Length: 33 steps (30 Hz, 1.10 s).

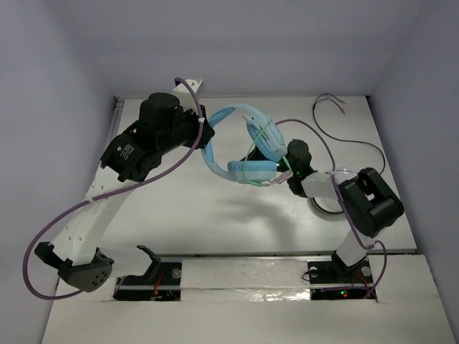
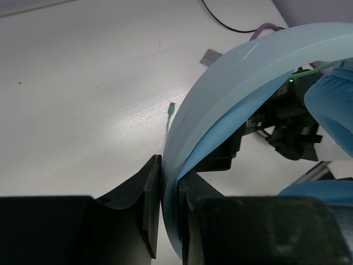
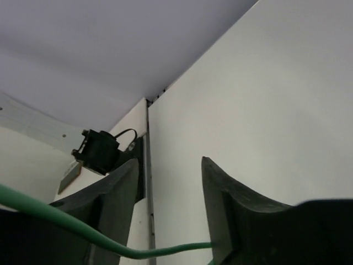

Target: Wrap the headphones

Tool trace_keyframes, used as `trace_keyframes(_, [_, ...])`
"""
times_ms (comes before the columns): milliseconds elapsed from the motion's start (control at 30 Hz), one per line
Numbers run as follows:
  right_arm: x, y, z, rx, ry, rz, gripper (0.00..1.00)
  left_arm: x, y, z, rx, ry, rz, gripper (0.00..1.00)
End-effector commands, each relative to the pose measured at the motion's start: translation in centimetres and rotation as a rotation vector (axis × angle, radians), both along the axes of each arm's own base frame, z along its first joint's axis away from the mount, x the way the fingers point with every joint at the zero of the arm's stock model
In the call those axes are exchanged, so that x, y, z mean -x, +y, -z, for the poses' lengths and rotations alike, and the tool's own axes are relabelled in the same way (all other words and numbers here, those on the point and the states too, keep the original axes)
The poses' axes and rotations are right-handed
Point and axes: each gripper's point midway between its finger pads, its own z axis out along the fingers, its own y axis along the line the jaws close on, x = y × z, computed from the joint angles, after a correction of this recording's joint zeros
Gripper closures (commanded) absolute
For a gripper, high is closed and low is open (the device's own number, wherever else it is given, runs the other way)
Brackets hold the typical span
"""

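Note:
The light blue headphones (image 1: 240,147) are held up over the table's middle, with the pale green cable (image 1: 259,170) looped round the ear cups. My left gripper (image 1: 206,135) is shut on the arched headband (image 2: 242,83); in the left wrist view the gripper (image 2: 171,172) pinches the band edge-on. The cable's green plug (image 2: 171,108) hangs over the table. My right gripper (image 1: 282,172) is beside the ear cups. In the right wrist view the right gripper (image 3: 170,168) is open, and the green cable (image 3: 105,241) runs across the gap to the right finger.
A thin black cable (image 1: 349,136) with coloured tips lies at the back right and also shows in the left wrist view (image 2: 229,25). A round coil (image 1: 324,205) lies under the right arm. Purple arm cables (image 1: 43,244) loop on the left.

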Motion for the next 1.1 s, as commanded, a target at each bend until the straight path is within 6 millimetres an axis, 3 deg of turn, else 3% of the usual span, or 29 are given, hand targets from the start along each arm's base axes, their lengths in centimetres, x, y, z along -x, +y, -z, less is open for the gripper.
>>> trace_keyframes(0, [0.4,0.8,-3.3,-0.103,-0.102,-0.032,0.42,0.8,-2.3,-5.9,0.221,-0.095,0.082,1.00])
trace_keyframes(67, [0.2,0.7,-3.0,-0.084,-0.108,-0.019,0.39,1.3,-2.7,-6.2,0.263,-0.102,0.108,1.00])
trace_keyframes(100, [0.2,0.7,-2.9,-0.075,-0.106,-0.011,0.38,1.5,-3.4,-7.4,0.320,-0.132,0.141,1.00])
trace_keyframes(133, [0.0,0.6,-2.8,-0.065,-0.106,0.002,0.33,1.7,-3.7,-6.6,0.333,-0.117,0.154,1.00])
trace_keyframes(300, [0.6,0.3,-3.5,-0.069,-0.138,-0.005,0.20,2.5,-5.4,-7.7,0.438,-0.118,0.242,1.00])
trace_keyframes(467, [-1.8,-0.1,-4.3,0.019,-0.146,0.125,0.12,3.7,-5.6,-9.3,0.547,-0.100,0.276,1.00])
trace_keyframes(500, [-1.9,-0.2,-4.6,0.020,-0.153,0.141,0.12,3.5,-5.3,-10.5,0.597,-0.133,0.282,1.00])
trace_keyframes(533, [-2.4,-0.4,-4.5,0.036,-0.141,0.174,0.13,3.8,-5.4,-9.9,0.623,-0.113,0.298,1.00])
trace_keyframes(600, [-2.9,-0.7,-5.0,0.046,-0.155,0.205,0.18,4.3,-5.4,-11.0,0.706,-0.106,0.345,1.00])
trace_keyframes(667, [-3.1,-0.6,-4.4,0.059,-0.149,0.208,0.33,4.5,-5.4,-10.5,0.741,-0.085,0.374,1.00])
trace_keyframes(700, [-3.2,-0.6,-4.3,0.061,-0.149,0.212,0.45,5.5,-5.7,-11.3,0.791,-0.078,0.435,1.00])
trace_keyframes(767, [-3.5,-0.5,-4.3,0.064,-0.149,0.214,0.92,5.0,-5.9,-10.5,0.777,-0.056,0.437,1.00])
trace_keyframes(800, [-3.5,-0.5,-4.2,0.064,-0.147,0.213,0.92,4.8,-6.0,-10.1,0.772,-0.041,0.426,1.00])
trace_keyframes(833, [-3.6,-0.6,-4.5,0.056,-0.155,0.228,1.00,4.5,-5.9,-10.1,0.752,-0.059,0.416,1.00])
trace_keyframes(933, [-3.7,-0.9,-4.9,0.042,-0.157,0.255,1.00,3.6,-5.8,-9.1,0.693,-0.051,0.374,1.00])
trace_keyframes(1000, [-4.2,-0.9,-5.3,0.057,-0.163,0.268,1.00,4.4,-6.5,-9.0,0.708,-0.029,0.445,1.00])
trace_keyframes(1067, [-4.8,-1.2,-6.3,0.064,-0.172,0.307,1.00,3.9,-6.8,-7.5,0.704,0.012,0.438,1.00])
